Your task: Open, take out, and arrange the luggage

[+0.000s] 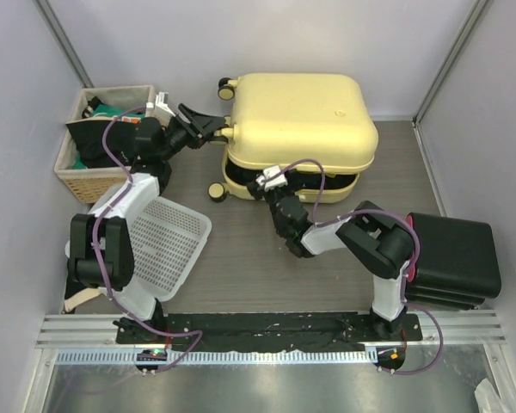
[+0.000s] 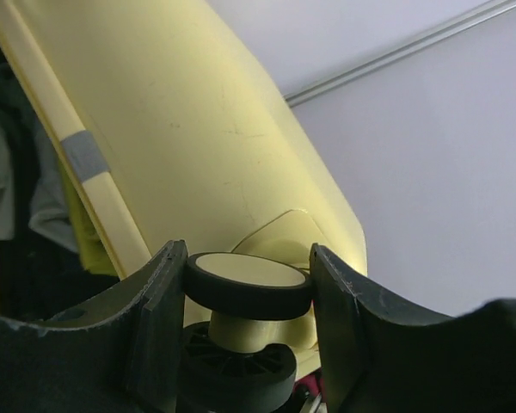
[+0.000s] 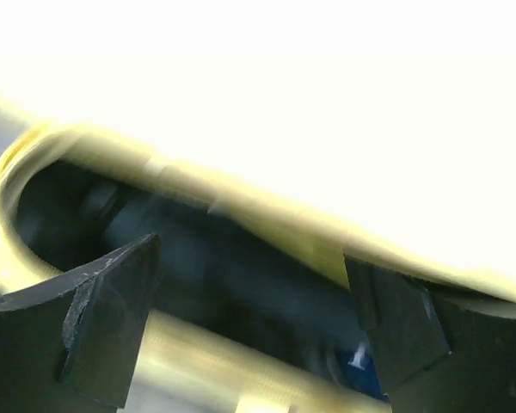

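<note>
A big pale-yellow hard suitcase (image 1: 301, 112) with round corners lies at the back of the grey tabletop (image 1: 241, 284), about in the middle. Its top half is lifted a little, so a dark gap shows along the near side. The left pincer (image 1: 208, 129) is at the left end of the suitcase. In the left wrist view its two black fingers (image 2: 159, 318) press on both sides of a cream wheel with a black tyre (image 2: 248, 277), so it is about half open and has hold of the wheel. The right pincer (image 1: 269, 179) is at the near edge of the suitcase, right in front of the gap. In the right wrist view its fingers (image 3: 112, 318) stand wide apart with nothing between them. That picture is blurry, and the inside of the suitcase looks dark. A woven basket (image 1: 77, 168) with dark and green cloth in it sits at the back left. A white plastic tray full of little holes (image 1: 168, 245) lies in front of the basket, near the left arm. A black hard case (image 1: 456, 254) lies at the right side, well apart from the suitcase.
</note>
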